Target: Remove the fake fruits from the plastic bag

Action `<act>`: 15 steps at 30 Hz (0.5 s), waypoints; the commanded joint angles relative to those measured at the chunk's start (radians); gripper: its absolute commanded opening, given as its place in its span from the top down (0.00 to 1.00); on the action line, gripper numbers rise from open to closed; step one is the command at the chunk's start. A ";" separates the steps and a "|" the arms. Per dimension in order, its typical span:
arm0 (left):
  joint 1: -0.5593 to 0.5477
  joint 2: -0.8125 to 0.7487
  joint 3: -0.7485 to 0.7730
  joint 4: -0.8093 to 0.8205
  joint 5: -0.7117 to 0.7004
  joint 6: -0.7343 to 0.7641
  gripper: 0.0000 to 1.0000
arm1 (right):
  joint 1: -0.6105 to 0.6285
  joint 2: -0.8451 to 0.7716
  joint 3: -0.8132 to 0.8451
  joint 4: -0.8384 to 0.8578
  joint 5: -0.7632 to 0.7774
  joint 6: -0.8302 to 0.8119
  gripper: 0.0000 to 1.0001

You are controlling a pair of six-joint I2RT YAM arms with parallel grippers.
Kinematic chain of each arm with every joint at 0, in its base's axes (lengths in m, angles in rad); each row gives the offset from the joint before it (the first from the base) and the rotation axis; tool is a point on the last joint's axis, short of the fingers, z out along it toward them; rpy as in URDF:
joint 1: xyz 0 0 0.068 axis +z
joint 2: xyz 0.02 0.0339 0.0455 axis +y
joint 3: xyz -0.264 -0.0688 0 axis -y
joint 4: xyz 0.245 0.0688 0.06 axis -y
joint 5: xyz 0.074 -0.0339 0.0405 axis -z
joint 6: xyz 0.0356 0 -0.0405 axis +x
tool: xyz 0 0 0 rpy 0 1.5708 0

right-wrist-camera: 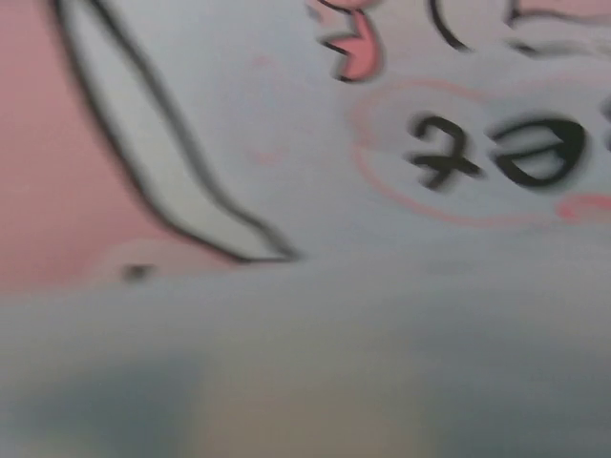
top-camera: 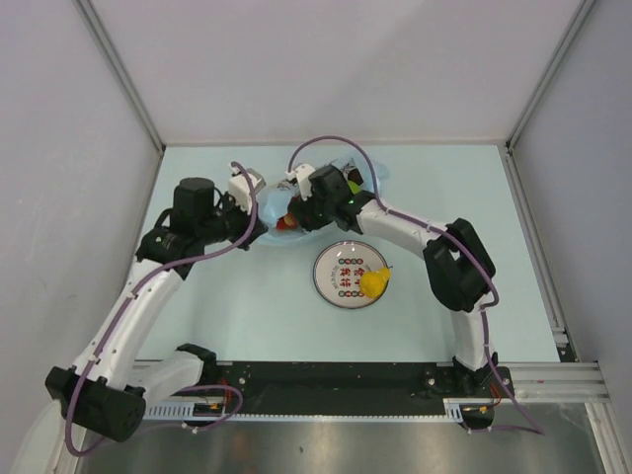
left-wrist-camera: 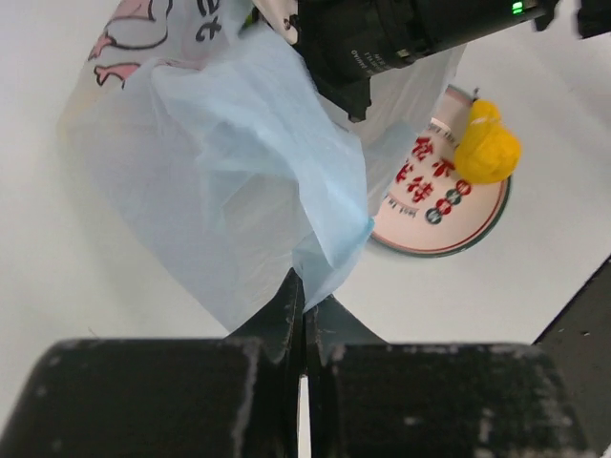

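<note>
Light-blue film of the plastic bag (left-wrist-camera: pixel 239 172) pinched at lower centre of the left wrist view between the shut jaws of the left gripper (left-wrist-camera: pixel 304 315), seemingly to lift one edge and hold the mouth open for the other arm. Beyond it, at upper right, one yellow fake fruit (left-wrist-camera: pixel 487 145) already out on the white plate (left-wrist-camera: pixel 434 243). Farther off, upper centre of the top view, right gripper (top-camera: pixel 299 212) sunk into the bag beside the red fruits (top-camera: pixel 284 226) left inside, claw behind plastic but wide open.
</note>
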 commanded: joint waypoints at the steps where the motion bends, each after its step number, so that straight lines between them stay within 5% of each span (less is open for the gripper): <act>1: 0.013 0.025 -0.059 0.001 -0.060 0.062 0.99 | 0.053 0.042 0.089 0.064 0.080 0.009 0.17; 9: 0.014 0.051 -0.058 0.021 -0.034 0.024 0.94 | 0.079 0.187 0.196 0.119 0.318 -0.089 0.12; 15: 0.016 0.079 -0.027 0.031 -0.022 0.010 0.94 | 0.079 0.270 0.225 0.132 0.351 -0.195 0.10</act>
